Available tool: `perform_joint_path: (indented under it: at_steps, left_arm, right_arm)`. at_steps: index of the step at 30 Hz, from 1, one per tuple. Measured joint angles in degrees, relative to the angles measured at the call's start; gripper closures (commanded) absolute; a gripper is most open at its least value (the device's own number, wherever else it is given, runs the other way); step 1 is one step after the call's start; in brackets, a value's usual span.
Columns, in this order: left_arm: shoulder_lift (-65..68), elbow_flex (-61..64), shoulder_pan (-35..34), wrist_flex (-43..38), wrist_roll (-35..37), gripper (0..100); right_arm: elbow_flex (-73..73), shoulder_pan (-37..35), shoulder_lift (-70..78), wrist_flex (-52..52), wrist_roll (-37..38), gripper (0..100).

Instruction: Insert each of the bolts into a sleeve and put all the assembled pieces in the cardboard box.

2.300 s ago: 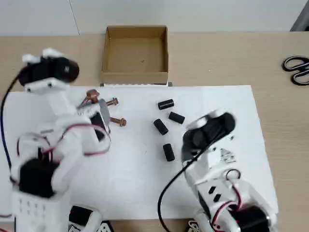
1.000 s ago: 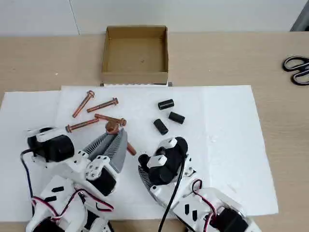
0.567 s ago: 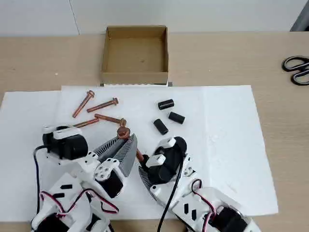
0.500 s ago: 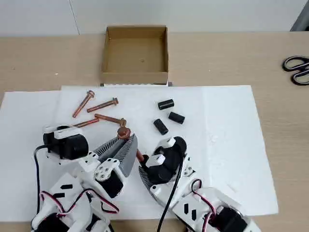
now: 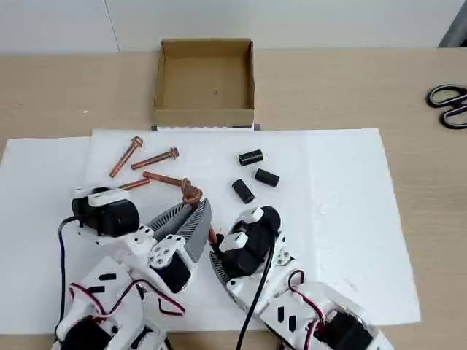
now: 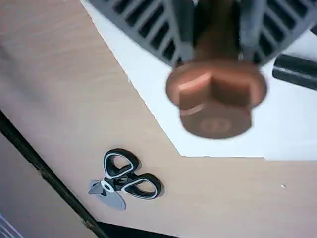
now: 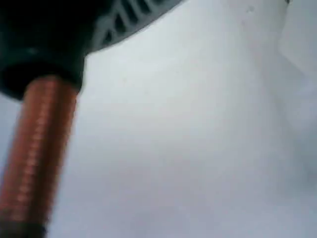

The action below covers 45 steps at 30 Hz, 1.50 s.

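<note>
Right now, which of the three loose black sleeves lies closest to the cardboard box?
The topmost sleeve in the high view, nearest the cardboard box. The middle sleeve and lowest sleeve lie farther away.

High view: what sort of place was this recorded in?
Probably a lab or hobby workbench rather than a factory line: a wooden table with white paper spread as a work mat, loose bolts and sleeves, a cardboard box, and scissors off to one side.
</note>
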Motion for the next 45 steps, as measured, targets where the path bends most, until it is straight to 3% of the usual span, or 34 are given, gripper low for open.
perform_joint_path:
  at_steps: [17,33,45]
  left_arm:
    - [0.2,1.0,1.9,-0.5,-1.2,99]
    - [-0.2,-4.8,2.7,16.4,-11.9,99]
    - [-0.2,-4.7,3.1,18.6,-14.6,99]
  right_arm:
    - [-0.2,0.0,-0.2,-0.2,-0.4,99.5]
    - [0.4,-0.4,0.1,-0.5,-0.3,99.5]
    - [0.5,-0.4,0.1,-4.8,-0.3,99.5]
